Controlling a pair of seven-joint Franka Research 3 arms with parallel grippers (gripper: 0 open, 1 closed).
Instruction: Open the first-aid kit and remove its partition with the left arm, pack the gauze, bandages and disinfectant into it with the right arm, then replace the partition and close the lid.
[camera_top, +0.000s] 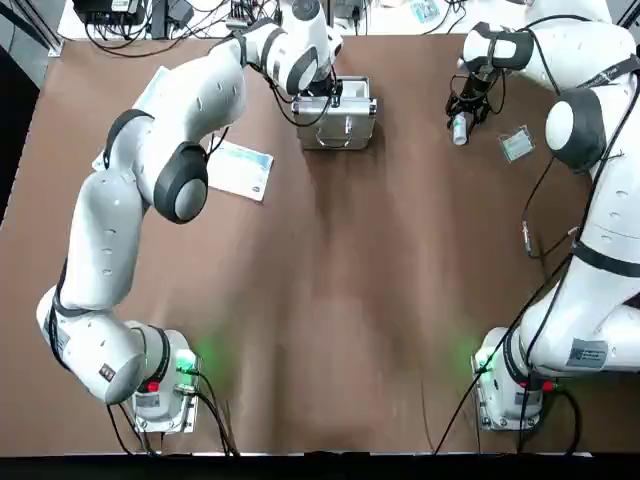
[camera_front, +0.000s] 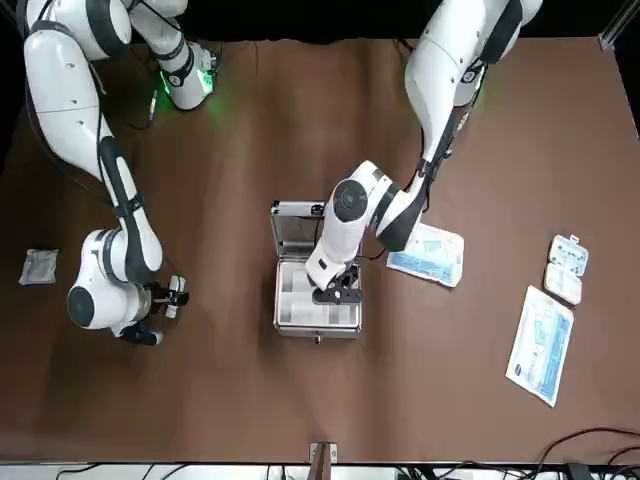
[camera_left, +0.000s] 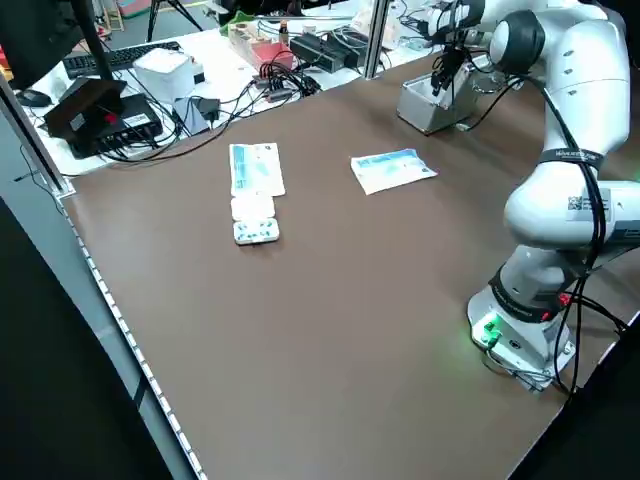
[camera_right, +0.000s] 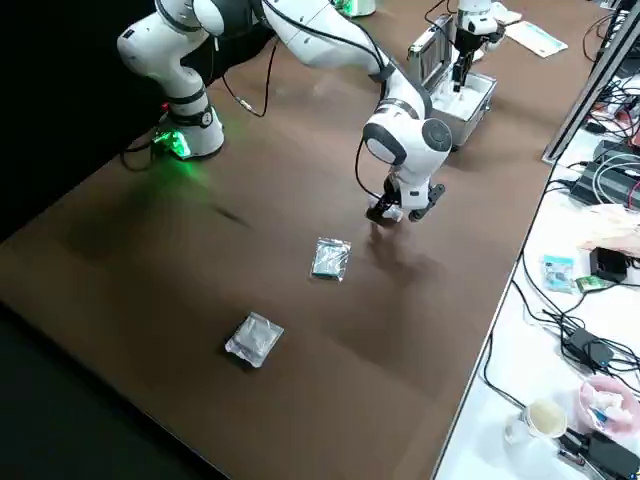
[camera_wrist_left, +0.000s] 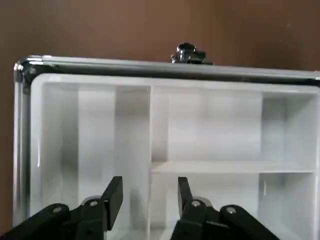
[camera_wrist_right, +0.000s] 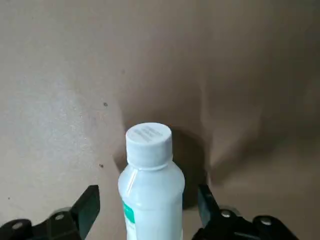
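The first-aid kit (camera_front: 316, 322) stands open at the far middle of the table, its lid (camera_front: 300, 222) upright on the robot's side. The cream-white partition (camera_wrist_left: 210, 130) sits inside it. My left gripper (camera_wrist_left: 148, 192) is down in the case, open, with its fingers on either side of the partition's middle divider. My right gripper (camera_wrist_right: 147, 205) is low over the table to the case's right, open around the small white disinfectant (camera_wrist_right: 150, 170) bottle without touching it. A clear packet (camera_top: 516, 143) lies just right of it, and another packet (camera_right: 254, 338) lies farther out.
A flat blue-white carton (camera_front: 427, 252) lies left of the case under the left arm. A second carton (camera_front: 540, 345) and a small open white plastic case (camera_front: 565, 268) lie nearer the table's left edge. Cables and devices (camera_left: 110, 110) crowd the bench beyond the far edge.
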